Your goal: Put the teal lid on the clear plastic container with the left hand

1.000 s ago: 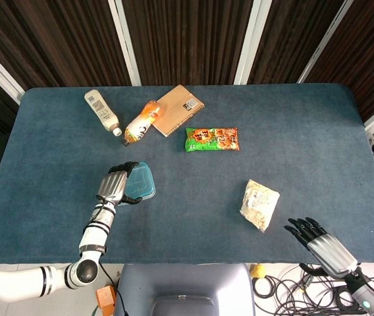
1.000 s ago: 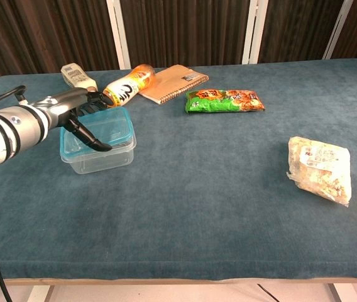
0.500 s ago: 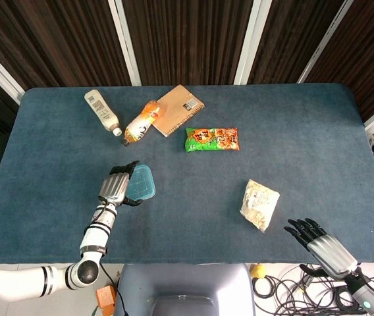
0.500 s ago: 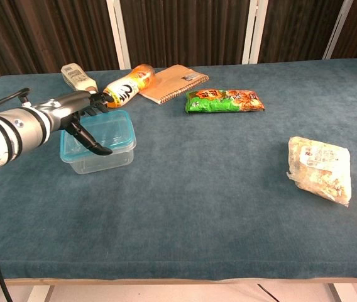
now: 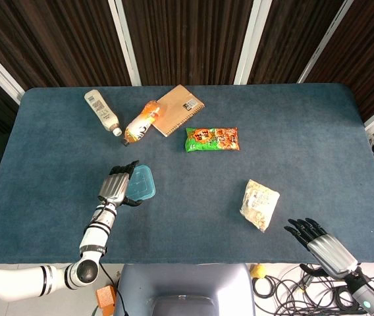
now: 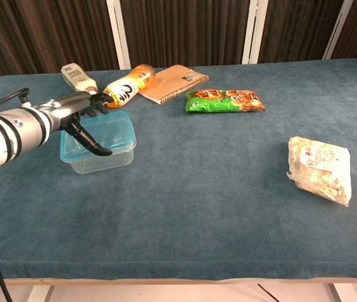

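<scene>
Over the near-left part of the table (image 5: 292, 131), the left hand (image 5: 114, 186) hangs with its fingers (image 6: 84, 107) spread, holding nothing, above the teal lid (image 6: 106, 131). The lid sits on top of the clear plastic container (image 6: 100, 157). Whether the fingertips touch the lid, I cannot tell. Behind lie a white bottle (image 5: 101, 112), an orange bottle (image 5: 141, 122), a notebook (image 5: 180, 108) and a green snack packet (image 5: 212, 139). A pale bag (image 5: 259, 204) lies well to the right. The right hand (image 5: 315, 237) hovers over the near edge, fingers apart.
</scene>
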Available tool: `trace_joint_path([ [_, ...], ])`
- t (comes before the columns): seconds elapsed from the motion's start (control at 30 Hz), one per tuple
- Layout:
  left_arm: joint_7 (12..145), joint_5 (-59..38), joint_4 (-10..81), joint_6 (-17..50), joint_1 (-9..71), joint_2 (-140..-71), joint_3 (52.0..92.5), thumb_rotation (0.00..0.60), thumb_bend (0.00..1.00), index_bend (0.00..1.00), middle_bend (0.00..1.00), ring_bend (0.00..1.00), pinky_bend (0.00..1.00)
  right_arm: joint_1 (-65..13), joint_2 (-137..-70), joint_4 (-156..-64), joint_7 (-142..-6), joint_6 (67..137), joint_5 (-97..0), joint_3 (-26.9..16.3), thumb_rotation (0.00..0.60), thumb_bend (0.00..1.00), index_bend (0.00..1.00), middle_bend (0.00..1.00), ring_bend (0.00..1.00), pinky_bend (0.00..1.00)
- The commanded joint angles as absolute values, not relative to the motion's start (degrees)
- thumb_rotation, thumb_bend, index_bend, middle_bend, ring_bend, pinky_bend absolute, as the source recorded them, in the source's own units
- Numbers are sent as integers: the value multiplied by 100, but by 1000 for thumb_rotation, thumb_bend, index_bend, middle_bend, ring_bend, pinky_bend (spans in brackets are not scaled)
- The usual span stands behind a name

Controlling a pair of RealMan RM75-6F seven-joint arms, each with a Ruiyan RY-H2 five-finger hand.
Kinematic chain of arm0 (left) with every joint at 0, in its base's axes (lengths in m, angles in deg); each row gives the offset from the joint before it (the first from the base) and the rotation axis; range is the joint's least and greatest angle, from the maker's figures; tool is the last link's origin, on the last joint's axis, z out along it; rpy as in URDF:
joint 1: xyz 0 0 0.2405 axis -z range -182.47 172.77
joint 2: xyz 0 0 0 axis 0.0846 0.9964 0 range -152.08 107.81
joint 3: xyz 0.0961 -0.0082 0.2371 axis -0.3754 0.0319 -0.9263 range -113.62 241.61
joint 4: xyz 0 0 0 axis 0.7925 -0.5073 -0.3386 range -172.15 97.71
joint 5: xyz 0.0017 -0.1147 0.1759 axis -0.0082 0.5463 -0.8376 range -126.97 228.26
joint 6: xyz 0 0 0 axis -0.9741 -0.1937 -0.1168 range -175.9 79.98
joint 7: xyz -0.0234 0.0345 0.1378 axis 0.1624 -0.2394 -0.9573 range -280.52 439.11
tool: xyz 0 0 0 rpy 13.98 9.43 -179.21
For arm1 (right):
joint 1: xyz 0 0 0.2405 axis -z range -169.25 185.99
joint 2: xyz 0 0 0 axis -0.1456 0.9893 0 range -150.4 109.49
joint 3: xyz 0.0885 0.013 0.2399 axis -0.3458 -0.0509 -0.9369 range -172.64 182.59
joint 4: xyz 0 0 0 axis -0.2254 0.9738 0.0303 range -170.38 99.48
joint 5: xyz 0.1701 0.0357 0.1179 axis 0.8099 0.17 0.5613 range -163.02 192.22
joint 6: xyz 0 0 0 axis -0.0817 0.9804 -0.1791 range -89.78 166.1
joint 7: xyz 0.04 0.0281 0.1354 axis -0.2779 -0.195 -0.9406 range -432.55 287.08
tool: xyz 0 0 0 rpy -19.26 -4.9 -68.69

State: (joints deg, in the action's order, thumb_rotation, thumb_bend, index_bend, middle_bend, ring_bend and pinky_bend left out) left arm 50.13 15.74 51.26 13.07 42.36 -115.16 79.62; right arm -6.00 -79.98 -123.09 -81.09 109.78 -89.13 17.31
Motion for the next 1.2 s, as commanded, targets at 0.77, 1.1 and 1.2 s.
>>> trace_joint_path([
  [0.77, 5142, 1292, 5284, 1288, 4218, -11366, 7878, 600, 158, 0, 45, 7, 55, -611, -7981, -12324, -8093, 10945, -8899, 1741, 600, 201, 0, 0, 0, 0],
  [1.1, 5438, 62, 6062, 1758, 3845, -11051, 7489, 600, 449, 0, 219, 62, 50, -600, -7975, -12326, -8099, 10984, -8943, 1758, 600, 201, 0, 0, 0, 0],
  [1.2, 5239, 7, 5968, 1814, 3815, -11129, 7338, 600, 515, 0, 232, 70, 42, -604, -7980, -12336, -8083, 10970, -8963, 1772, 600, 201, 0, 0, 0, 0],
])
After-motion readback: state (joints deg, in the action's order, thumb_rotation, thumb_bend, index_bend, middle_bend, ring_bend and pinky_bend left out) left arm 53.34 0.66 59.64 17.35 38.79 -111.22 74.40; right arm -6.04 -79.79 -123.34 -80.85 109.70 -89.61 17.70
